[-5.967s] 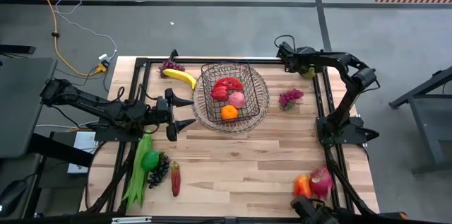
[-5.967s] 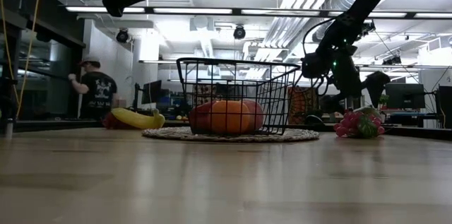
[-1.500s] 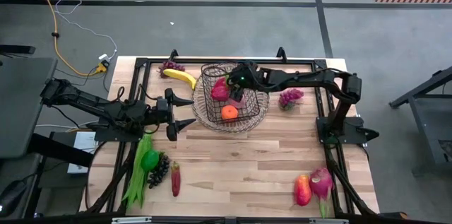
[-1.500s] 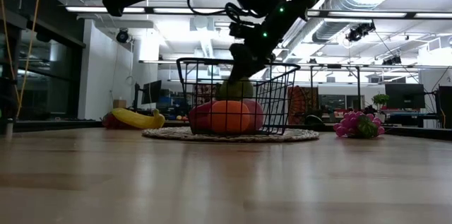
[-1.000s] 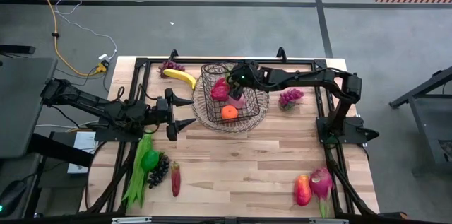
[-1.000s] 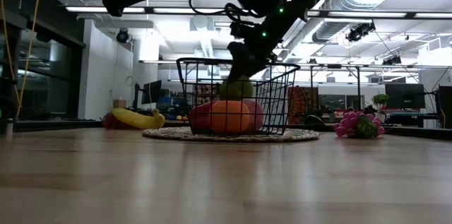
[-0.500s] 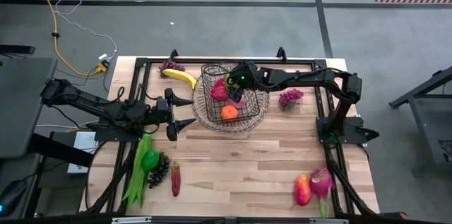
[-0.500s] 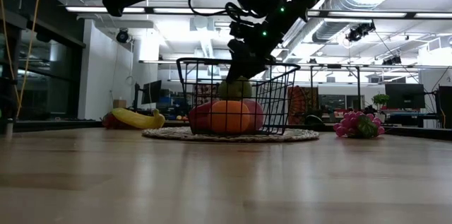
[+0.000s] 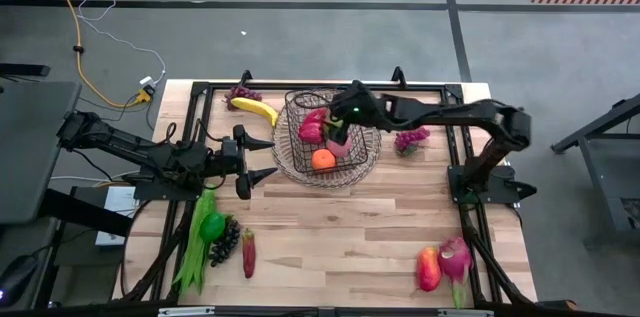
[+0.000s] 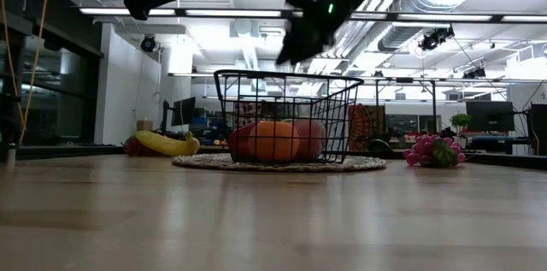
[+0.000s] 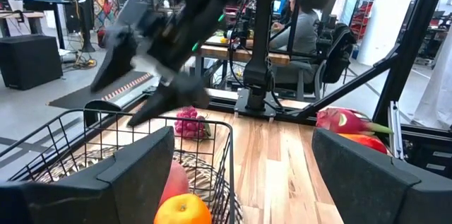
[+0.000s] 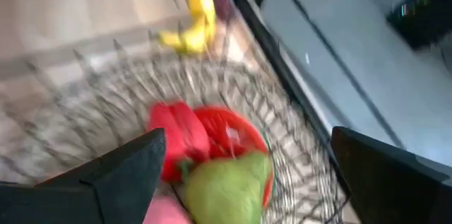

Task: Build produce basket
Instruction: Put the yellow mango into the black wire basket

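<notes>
The dark wire basket point(image 9: 292, 122) stands on a round woven tray point(image 9: 371, 147) at the table's far middle. In it lie an orange point(image 9: 322, 159), a red piece point(image 9: 313, 125), a pink fruit point(image 9: 336, 143) and a green pear point(image 12: 227, 189). My right gripper point(image 9: 333, 127) hangs open above the basket, over the pear, touching nothing; in the low view it point(image 10: 295, 44) is clear of the rim. My left gripper point(image 9: 270, 158) waits open, level, left of the basket. A banana point(image 9: 255, 109) and dark grapes point(image 9: 240, 93) lie far left.
Pink grapes point(image 9: 411, 138) lie right of the tray. Green beans point(image 9: 195, 247), a green pepper point(image 9: 212, 225), dark grapes point(image 9: 226, 241) and a red chili point(image 9: 248, 253) lie near left. A dragon fruit point(image 9: 456, 255) and a red-orange fruit point(image 9: 428, 269) lie near right.
My right gripper has swung in from the table's right, let go of the green pear and risen out of the basket. The pear stays in the basket among the other fruit.
</notes>
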### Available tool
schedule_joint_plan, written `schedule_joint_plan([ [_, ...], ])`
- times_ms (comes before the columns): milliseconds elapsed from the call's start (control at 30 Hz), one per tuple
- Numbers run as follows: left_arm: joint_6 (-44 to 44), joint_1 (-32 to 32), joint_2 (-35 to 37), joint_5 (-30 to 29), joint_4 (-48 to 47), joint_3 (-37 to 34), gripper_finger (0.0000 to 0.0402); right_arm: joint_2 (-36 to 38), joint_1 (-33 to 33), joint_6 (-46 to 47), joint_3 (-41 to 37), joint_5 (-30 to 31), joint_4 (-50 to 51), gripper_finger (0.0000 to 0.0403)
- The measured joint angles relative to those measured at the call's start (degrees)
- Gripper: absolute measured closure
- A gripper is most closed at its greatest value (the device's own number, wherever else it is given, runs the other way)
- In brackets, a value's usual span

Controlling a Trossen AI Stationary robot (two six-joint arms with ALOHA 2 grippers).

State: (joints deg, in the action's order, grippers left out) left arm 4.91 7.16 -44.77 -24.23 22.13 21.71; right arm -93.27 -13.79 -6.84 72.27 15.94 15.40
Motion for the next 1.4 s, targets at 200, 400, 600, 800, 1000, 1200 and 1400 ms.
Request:
schedule_joint_plan([
  [200,-0.13,0.02,0.0,-0.26,0.0,0.0,0.0078,8.91,4.23,-0.78,0.0,-4.4,4.79,0.0011],
  [400,-0.11,0.02,-0.02,-0.39,-0.06,0.0,0.0078,16.32,9.37,0.25,-11.22,-4.29,-5.37,0.0011],
  [600,-0.13,0.02,-0.01,-0.42,-0.03,0.0,0.0078,29.34,11.15,6.48,-31.67,1.12,-21.15,0.0011],
  [800,-0.13,-0.02,0.0,-0.56,-0.04,0.0,0.0078,38.63,13.58,9.29,-44.37,-5.19,-35.64,0.0011],
  [1000,-0.09,0.0,0.0,-0.66,-0.04,0.0,0.0078,40.25,15.35,5.45,-51.16,-4.17,-48.45,0.0011],
  [1200,-0.04,-0.01,0.0,-0.66,-0.04,0.0,0.0078,40.23,14.9,8.95,-51.19,-0.35,-47.55,0.0011],
  [1400,-0.04,0.0,-0.02,-0.65,-0.04,0.0,0.0078,40.23,14.92,13.34,-51.19,-0.3,-47.61,0.0011],
])
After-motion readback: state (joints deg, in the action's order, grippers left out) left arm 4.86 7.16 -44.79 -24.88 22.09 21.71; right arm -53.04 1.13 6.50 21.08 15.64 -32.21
